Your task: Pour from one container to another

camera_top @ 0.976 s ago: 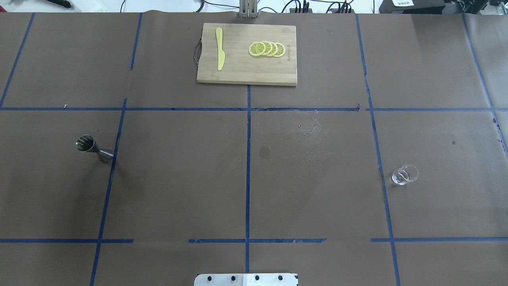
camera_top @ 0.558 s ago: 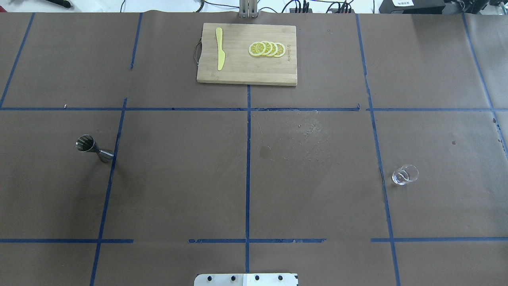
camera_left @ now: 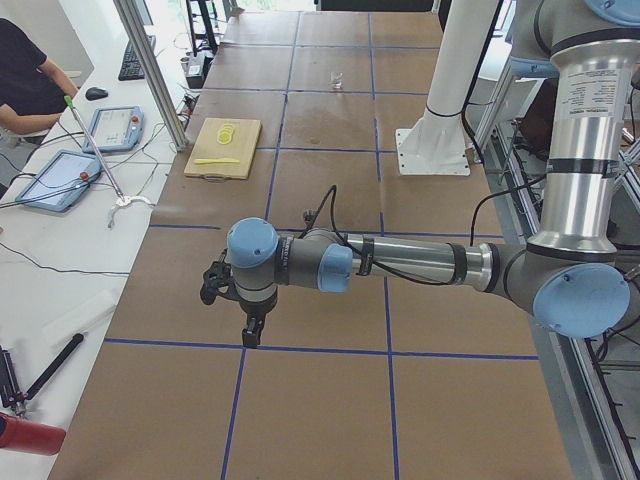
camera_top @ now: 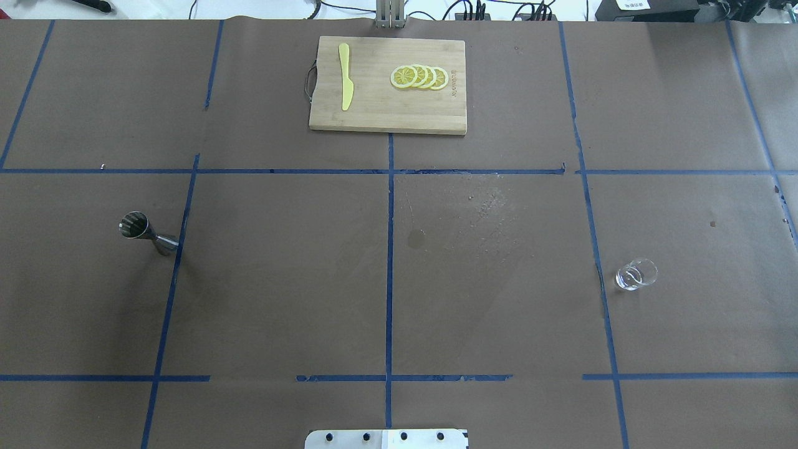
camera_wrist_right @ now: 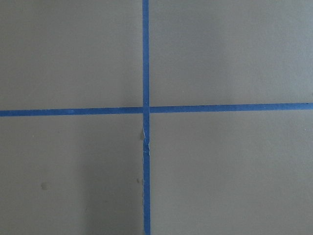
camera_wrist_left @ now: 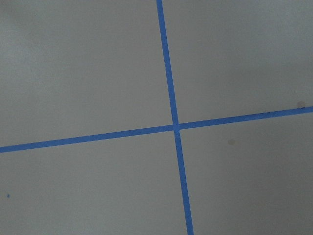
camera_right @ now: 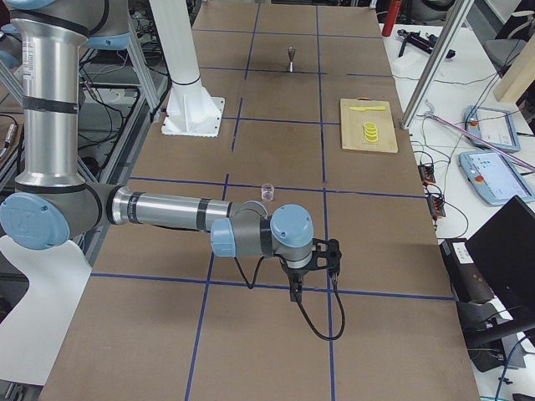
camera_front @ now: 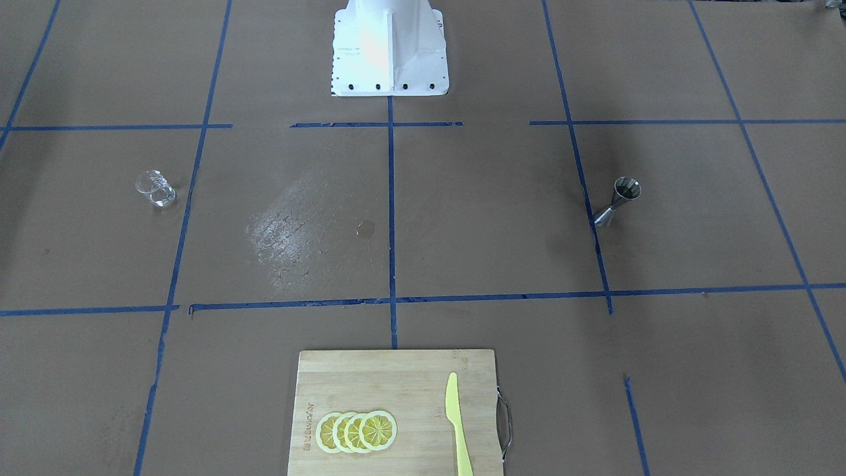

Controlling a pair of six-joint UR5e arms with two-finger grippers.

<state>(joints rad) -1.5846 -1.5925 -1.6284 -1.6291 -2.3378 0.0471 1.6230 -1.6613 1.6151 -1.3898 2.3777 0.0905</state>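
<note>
A small steel jigger (camera_top: pixel 141 231) stands upright on the table's left side, also seen in the front-facing view as the jigger (camera_front: pixel 620 199) and far off in the right-end view as the jigger (camera_right: pixel 290 58). A small clear glass (camera_top: pixel 636 274) stands on the right side; it is the glass (camera_front: pixel 156 188) and the glass (camera_right: pixel 267 190). My left gripper (camera_left: pixel 250 334) hangs over a tape crossing near the left end of the table. My right gripper (camera_right: pixel 294 289) hangs likewise near the right end. Both are far from either container, and I cannot tell whether they are open or shut.
A wooden cutting board (camera_top: pixel 374 118) at the far middle carries a yellow plastic knife (camera_top: pixel 345 76) and several lemon slices (camera_top: pixel 419 77). A dried stain (camera_top: pixel 480 212) marks the brown paper. Blue tape lines grid the table. A person sits at a side desk (camera_left: pixel 60 190) with tablets.
</note>
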